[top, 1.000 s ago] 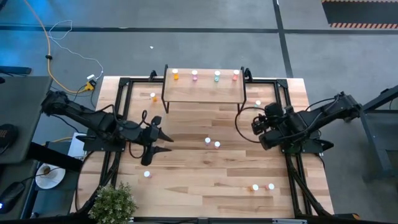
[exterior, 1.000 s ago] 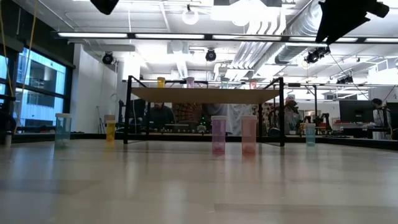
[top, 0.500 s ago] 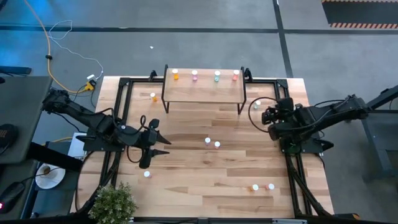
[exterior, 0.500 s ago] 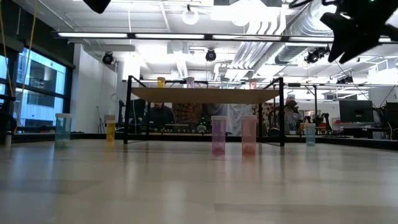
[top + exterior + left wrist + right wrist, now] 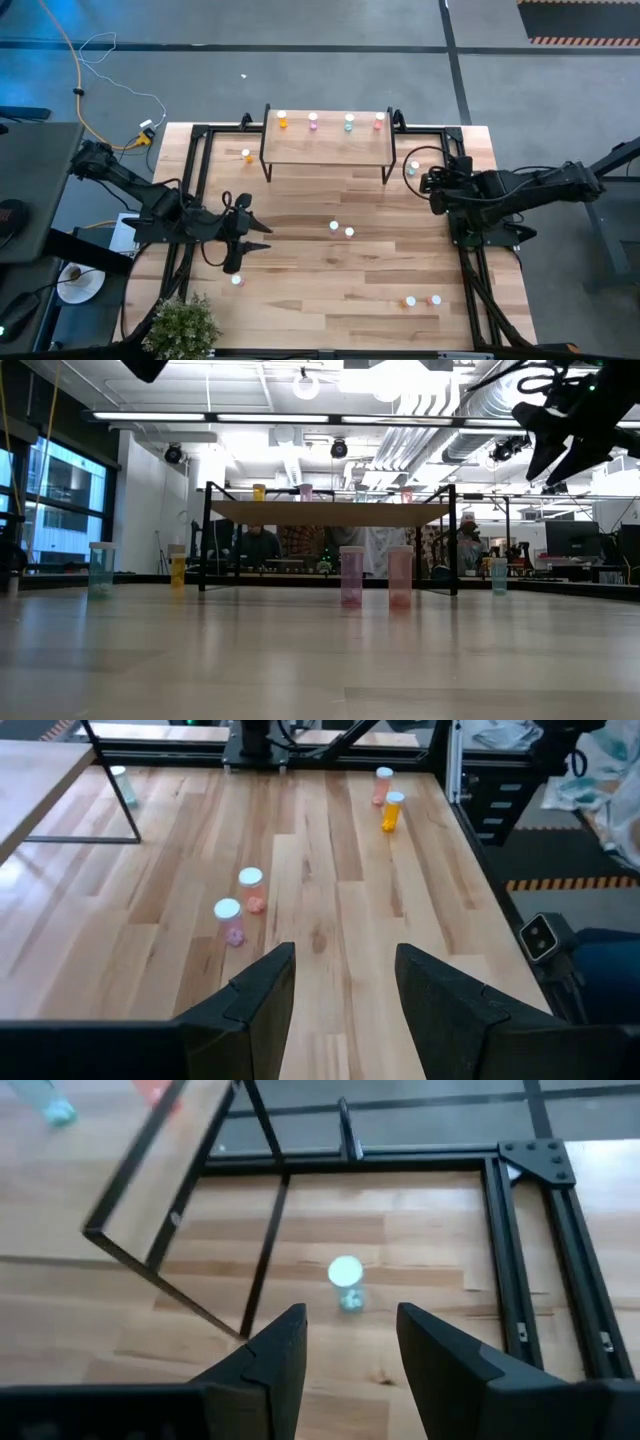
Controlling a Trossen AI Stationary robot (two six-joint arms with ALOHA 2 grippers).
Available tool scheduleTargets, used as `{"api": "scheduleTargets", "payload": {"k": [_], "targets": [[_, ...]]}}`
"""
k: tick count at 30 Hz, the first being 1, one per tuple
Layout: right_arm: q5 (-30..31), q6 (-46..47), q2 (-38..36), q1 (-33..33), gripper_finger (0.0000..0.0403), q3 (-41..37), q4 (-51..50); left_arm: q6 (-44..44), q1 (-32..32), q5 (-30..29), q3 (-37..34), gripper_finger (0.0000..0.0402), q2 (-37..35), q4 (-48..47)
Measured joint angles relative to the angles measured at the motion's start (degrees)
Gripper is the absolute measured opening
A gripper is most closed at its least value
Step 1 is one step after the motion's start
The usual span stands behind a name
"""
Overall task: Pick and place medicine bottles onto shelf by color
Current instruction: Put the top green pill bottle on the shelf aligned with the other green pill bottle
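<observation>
The shelf stands at the table's far side with orange, pink, teal and red medicine bottles upright in a row on top. More bottles stand on the table: a pink and a red one mid-table, a teal one by the shelf's right leg, an orange one by the left leg, one at the near left, and an orange and red pair at the near right. My left gripper hovers open, pointing at the pink and red pair. My right gripper hovers open just short of the teal bottle.
A black metal frame runs along the table's left, right and far edges. A potted plant stands at the near left corner. The shelf's thin black legs are close beside the teal bottle.
My right gripper has drawn back toward the table's right and far edges, sunk lower and rolled, ending up close to the teal bottle by the shelf's right leg. My left gripper has swung a little toward the near edge. No bottle has moved.
</observation>
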Motion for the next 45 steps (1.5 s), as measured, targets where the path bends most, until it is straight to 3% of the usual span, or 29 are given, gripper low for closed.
{"api": "scheduleTargets", "payload": {"k": [13, 21, 32, 45], "targets": [[-9.9, -23.1, -0.1, -14.3, 0.0149, 0.0, 9.9, -5.1, -2.9, -1.4, -14.2, 0.0165, -6.9, 16.0], [-18.6, -37.6, -0.1, -25.4, 0.0149, 0.0, 16.7, -3.3, -2.7, -3.9, -18.9, 0.0165, -12.1, 18.7], [-26.4, -47.6, 0.0, -41.0, 0.0149, 0.0, 23.6, -1.7, -2.7, -4.7, -20.4, 0.0165, -15.9, 19.3], [-30.0, -52.5, 0.4, -47.5, 0.0167, 0.0, 26.0, -1.9, -2.6, -4.3, -20.4, 0.0165, -16.0, 19.3]]}}
